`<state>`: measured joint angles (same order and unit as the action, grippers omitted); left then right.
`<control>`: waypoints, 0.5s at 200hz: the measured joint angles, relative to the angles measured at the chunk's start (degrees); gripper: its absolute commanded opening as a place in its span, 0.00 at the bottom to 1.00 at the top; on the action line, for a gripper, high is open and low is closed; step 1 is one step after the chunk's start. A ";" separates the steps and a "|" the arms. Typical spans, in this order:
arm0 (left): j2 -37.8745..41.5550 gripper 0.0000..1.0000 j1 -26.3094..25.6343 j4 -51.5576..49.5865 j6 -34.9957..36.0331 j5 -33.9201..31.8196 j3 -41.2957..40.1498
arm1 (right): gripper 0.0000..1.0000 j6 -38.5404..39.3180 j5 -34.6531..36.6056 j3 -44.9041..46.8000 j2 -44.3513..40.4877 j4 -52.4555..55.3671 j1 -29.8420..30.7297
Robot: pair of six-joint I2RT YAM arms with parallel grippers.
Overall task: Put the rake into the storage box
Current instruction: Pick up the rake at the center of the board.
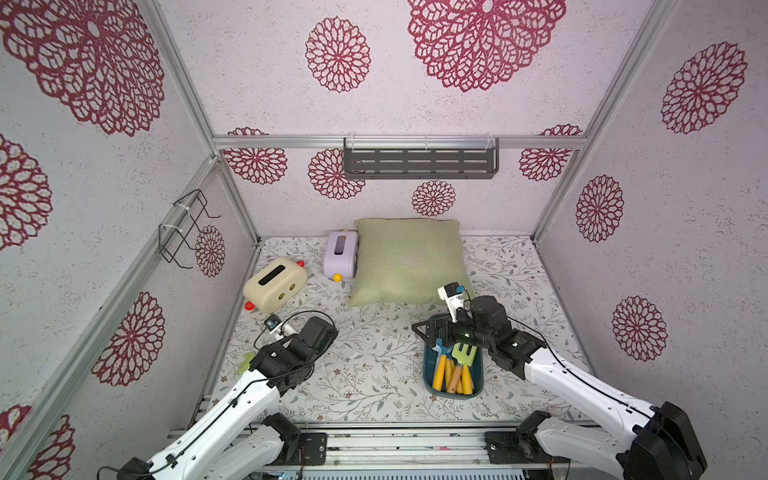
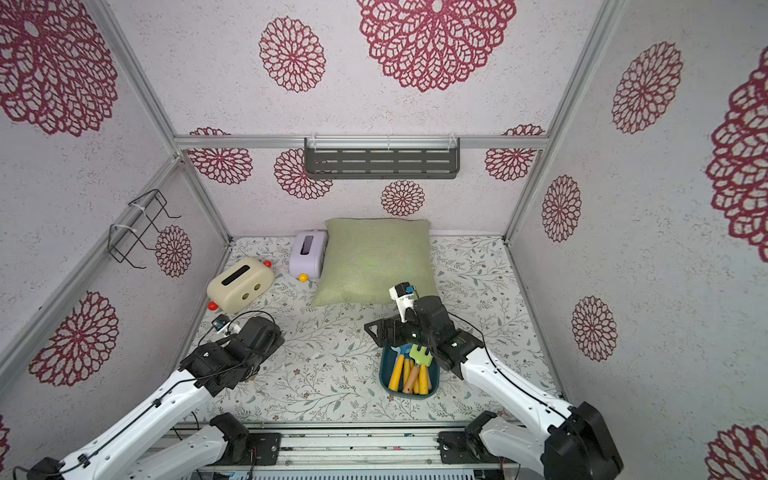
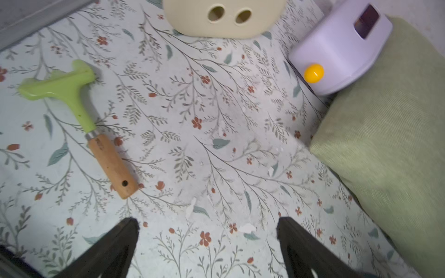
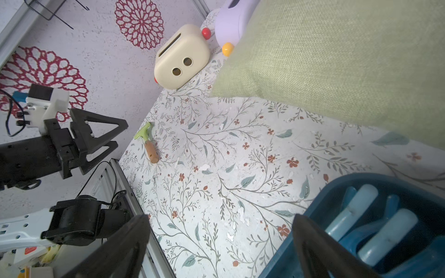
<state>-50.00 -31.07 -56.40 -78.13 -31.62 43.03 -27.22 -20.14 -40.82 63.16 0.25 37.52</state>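
Landmark: cushion (image 1: 409, 259), rear centre of desk (image 1: 374, 374), at back wall.
- Inner toaster (image 1: 341, 254): touching cushion's left edge.
- Outer toaster (image 1: 274, 284): farther left, slightly forward, near left wall.
- Rake (image 3: 108, 160): flat on desk, well forward-left of cushion, beside left wall.
- Left end effector (image 3: 207, 220): above desk forward-left of cushion, rake on its wall side.
- Storage box (image 1: 428, 376): forward of cushion's front-right corner, apart from it; tools (image 1: 439, 372) inside.
- Right end effector (image 4: 219, 216): above box end nearest cushion.
- Wall shelf (image 1: 419, 162): above cushion.

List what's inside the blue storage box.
In the storage box: tools with yellow and wooden handles, blue and green heads. The right gripper covers its far end in both top views.
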 measured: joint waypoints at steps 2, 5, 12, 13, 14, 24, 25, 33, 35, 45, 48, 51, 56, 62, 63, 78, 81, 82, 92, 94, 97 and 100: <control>0.17 0.98 0.57 -0.11 -0.13 0.02 -0.17 | 0.99 0.20 0.00 -0.13 0.07 0.00 0.02; 0.28 0.98 1.55 -0.22 -0.22 -0.02 -0.39 | 0.99 0.28 0.04 -0.26 0.09 0.09 0.09; 0.39 0.98 3.85 -0.44 -0.46 0.13 -0.72 | 0.99 0.68 0.24 -0.66 0.15 0.26 0.35; 0.37 0.98 4.07 -0.44 -0.48 0.20 -0.74 | 0.99 0.72 0.26 -0.68 0.15 0.28 0.39; 0.37 0.98 4.28 -0.48 -0.52 0.24 -0.79 | 0.99 0.72 0.31 -0.72 0.15 0.28 0.42; -0.09 0.99 7.39 -0.68 -0.74 0.70 -0.87 | 0.99 1.09 0.48 -1.33 0.20 0.55 1.14; -0.26 0.99 7.91 -0.68 -0.74 0.79 -0.87 | 0.99 1.16 0.48 -1.38 0.22 0.57 1.22; -0.87 0.99 10.32 -0.68 -0.76 1.33 -0.87 | 0.99 1.60 0.68 -2.05 0.46 0.83 2.14; -0.98 0.99 10.69 -0.68 -0.76 1.42 -0.87 | 0.99 1.73 0.68 -2.27 0.52 0.87 2.38; -1.92 0.99 13.38 -0.48 -0.70 2.03 -0.90 | 0.99 2.25 0.96 -3.56 1.44 1.11 4.11; -2.16 0.99 14.12 -0.37 -0.63 2.34 -0.90 | 0.99 2.29 1.07 -3.96 1.73 1.16 4.57; -2.45 0.99 14.91 -0.15 -0.57 2.60 -0.96 | 0.99 2.43 1.09 -4.39 2.12 1.16 5.16; -2.91 1.00 16.20 0.26 -0.50 3.13 -1.09 | 0.99 2.71 1.46 -5.16 2.80 1.27 6.21; -3.48 1.00 17.81 0.72 -0.35 3.98 -1.31 | 0.99 2.91 1.88 -6.10 3.80 1.29 7.61; -3.58 1.00 18.05 0.83 -0.33 4.11 -1.33 | 0.99 2.95 1.92 -6.21 3.93 1.29 7.76; -5.90 0.98 22.25 2.16 0.48 6.40 -1.81 | 0.99 3.43 2.47 -7.93 6.16 1.36 10.40; -6.69 0.98 23.26 2.54 0.68 7.17 -1.81 | 0.99 3.52 2.60 -8.20 6.56 1.38 10.84; -6.82 0.97 23.43 2.62 0.74 7.30 -1.81 | 0.99 3.56 2.60 -8.31 6.73 1.38 11.04; -9.46 0.94 25.99 3.96 1.62 9.03 -1.81 | 0.99 3.74 3.06 -8.90 7.80 1.53 12.15; -10.08 0.94 26.53 4.24 1.90 9.49 -1.81 | 0.99 3.74 3.21 -9.01 8.00 1.60 12.35; -11.06 0.93 27.28 4.61 2.14 9.99 -1.77 | 0.99 3.76 3.39 -9.14 8.24 1.70 12.57; -11.96 0.92 27.96 4.90 2.47 10.58 -1.70 | 0.99 3.76 3.50 -9.29 8.52 1.88 12.83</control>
<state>-61.95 -3.11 -51.51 -75.66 -21.04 41.32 -23.46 -16.64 -50.11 71.68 2.13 50.35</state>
